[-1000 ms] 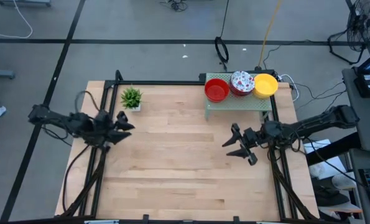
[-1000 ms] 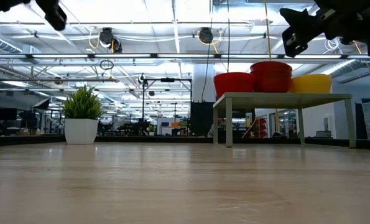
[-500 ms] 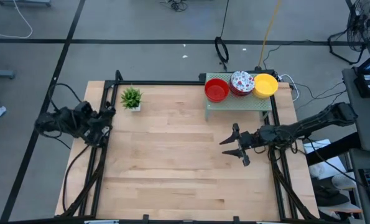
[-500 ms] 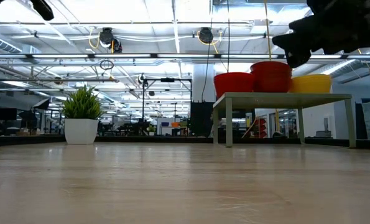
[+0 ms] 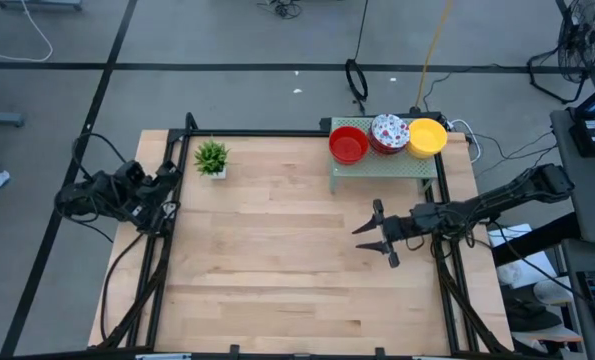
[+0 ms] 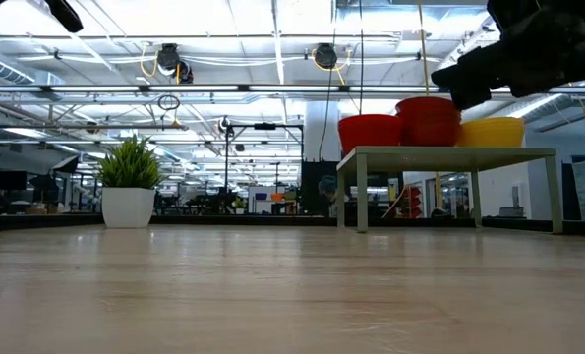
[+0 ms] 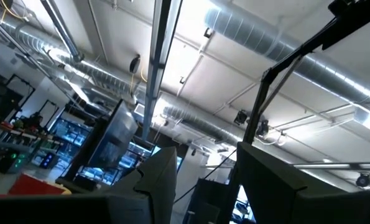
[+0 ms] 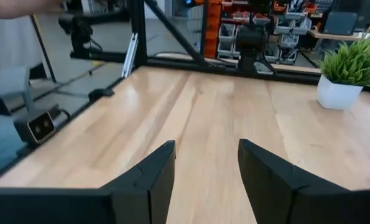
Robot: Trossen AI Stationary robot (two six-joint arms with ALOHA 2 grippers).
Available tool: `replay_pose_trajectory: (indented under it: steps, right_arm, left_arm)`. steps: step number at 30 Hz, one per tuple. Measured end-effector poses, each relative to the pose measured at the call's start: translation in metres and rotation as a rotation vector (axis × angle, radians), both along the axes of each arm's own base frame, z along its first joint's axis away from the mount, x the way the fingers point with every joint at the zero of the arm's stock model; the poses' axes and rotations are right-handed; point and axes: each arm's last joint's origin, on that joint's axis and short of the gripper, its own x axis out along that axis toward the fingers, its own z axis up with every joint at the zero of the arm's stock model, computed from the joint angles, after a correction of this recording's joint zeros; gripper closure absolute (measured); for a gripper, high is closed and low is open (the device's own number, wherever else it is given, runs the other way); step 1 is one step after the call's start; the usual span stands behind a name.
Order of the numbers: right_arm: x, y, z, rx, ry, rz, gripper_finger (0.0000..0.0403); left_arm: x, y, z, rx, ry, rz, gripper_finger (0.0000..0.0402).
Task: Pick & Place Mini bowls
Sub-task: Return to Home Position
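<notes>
Three mini bowls stand in a row on a small green stand (image 5: 382, 166) at the table's far right: a red one (image 5: 348, 144), a floral white one (image 5: 388, 132) and a yellow one (image 5: 427, 137). In the low view the middle one (image 6: 429, 120) rises highest. My right gripper (image 5: 372, 237) hovers open over the table, nearer than the stand, pointing level toward the left edge, nothing between its fingers (image 8: 153, 177). My left gripper (image 7: 206, 180) is drawn back at the table's left edge (image 5: 169, 172), open and tipped up at the ceiling.
A small potted plant (image 5: 211, 158) stands at the far left corner. Black frame rails (image 5: 267, 133) run along the table's edges. A small camera (image 8: 41, 126) sits at the near edge. Bare wood (image 5: 277, 250) stretches between the two arms.
My left gripper has pulled back from over the table to its left edge and tipped upward. My right gripper has rolled about its wrist and sunk a little, staying in front of the stand. The bowls have kept still.
</notes>
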Motion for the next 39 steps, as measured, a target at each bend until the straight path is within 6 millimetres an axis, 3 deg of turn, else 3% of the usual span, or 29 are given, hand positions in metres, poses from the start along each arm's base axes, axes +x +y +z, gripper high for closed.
replay_pose_trajectory:
  steps: [7,14,19,39]
  right_arm:
    - [-0.002,-0.001,-0.01,-0.009,0.103,-0.022,0.0241]
    - [-0.004,-0.007,-0.019,-0.019,0.195,-0.23,0.0241]
    - [-0.003,-0.007,-0.016,0.074,0.176,-0.243,0.0241]
    - [-0.005,-0.008,-0.014,0.067,0.149,-0.236,0.0241]
  left_arm:
    - [0.0,0.0,0.0,0.001,0.003,0.0,0.0229]
    - [0.0,0.0,0.0,0.001,0.002,0.0,0.0229]
    - [0.0,0.0,0.0,0.001,0.003,0.0,0.0229]
    - [0.0,0.0,0.0,0.001,0.003,-0.001,0.0229]
